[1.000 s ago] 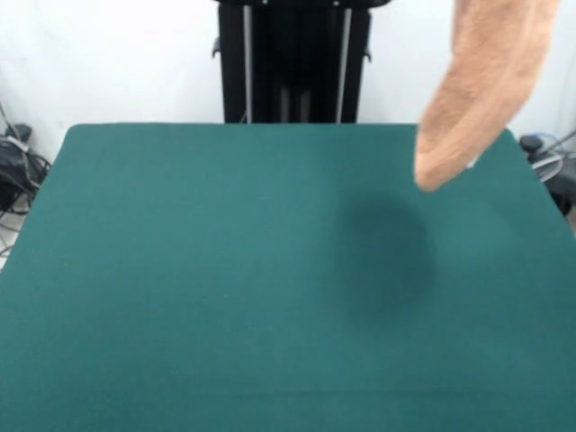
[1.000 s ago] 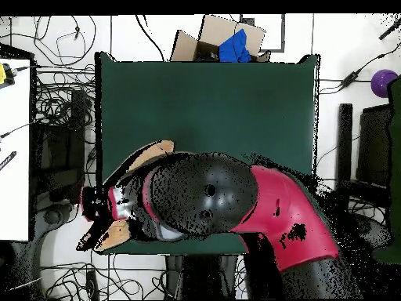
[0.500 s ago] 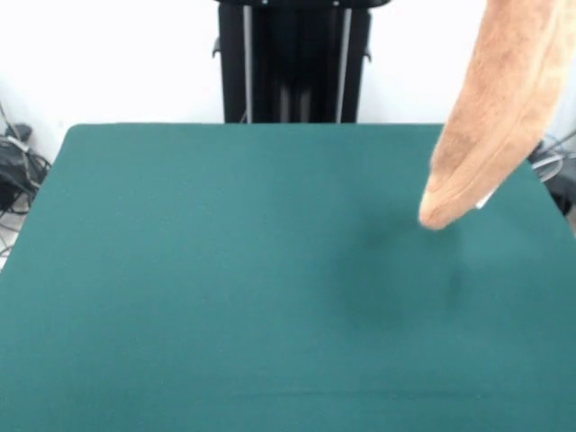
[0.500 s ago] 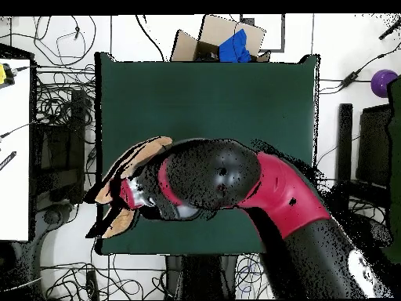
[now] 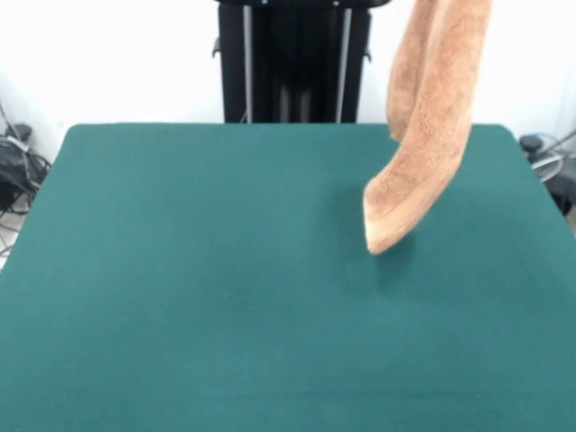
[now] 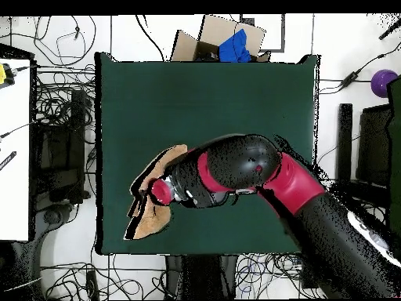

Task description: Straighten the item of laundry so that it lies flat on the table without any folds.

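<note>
The item of laundry, a light orange-tan terry towel, hangs folded lengthwise in the air from above the front view's top edge. Its lower tip dangles just over the right half of the dark green table. In the overhead view the red and black arm reaches across the table, and its gripper sits over the towel near the left part of the near edge. The gripper is shut on the towel's top. The arm covers only a small part of the cloth, and its fingers are hidden.
A cardboard box with a blue object sits beyond the table's far edge. Tangled cables lie on the floor at the left, beside a white surface. A purple ball is at the right. A black column stands behind the table.
The hanging towel has swung left in the front view, in over the table, and its tip is lower. In the overhead view the arm has drawn back a little to the right.
</note>
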`<state>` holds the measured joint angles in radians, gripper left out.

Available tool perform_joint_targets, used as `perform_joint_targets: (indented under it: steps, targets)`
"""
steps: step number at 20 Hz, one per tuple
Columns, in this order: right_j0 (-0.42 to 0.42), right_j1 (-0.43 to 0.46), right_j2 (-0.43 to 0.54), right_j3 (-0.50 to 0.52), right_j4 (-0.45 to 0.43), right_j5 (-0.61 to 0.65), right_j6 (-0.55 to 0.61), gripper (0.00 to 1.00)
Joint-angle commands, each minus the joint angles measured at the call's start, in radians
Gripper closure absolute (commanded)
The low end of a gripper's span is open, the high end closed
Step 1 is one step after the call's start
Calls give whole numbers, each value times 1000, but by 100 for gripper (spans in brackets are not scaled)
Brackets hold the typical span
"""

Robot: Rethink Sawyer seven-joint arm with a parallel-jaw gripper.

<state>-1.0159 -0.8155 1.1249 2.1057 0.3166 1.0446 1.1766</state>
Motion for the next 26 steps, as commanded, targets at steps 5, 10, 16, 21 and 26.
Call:
perform_joint_targets:
  steps: [5,10,16,21,26]
  targets:
    - [-17,269,47,-40,-100,-101,-133,100]
    - [-24,316,55,-57,-141,-104,-117,100]
    - [-35,345,68,-76,-170,-86,-86,100]
    - [-51,372,79,-85,-183,-72,-73,100]
    - [-59,398,78,-101,-200,-53,-73,100]
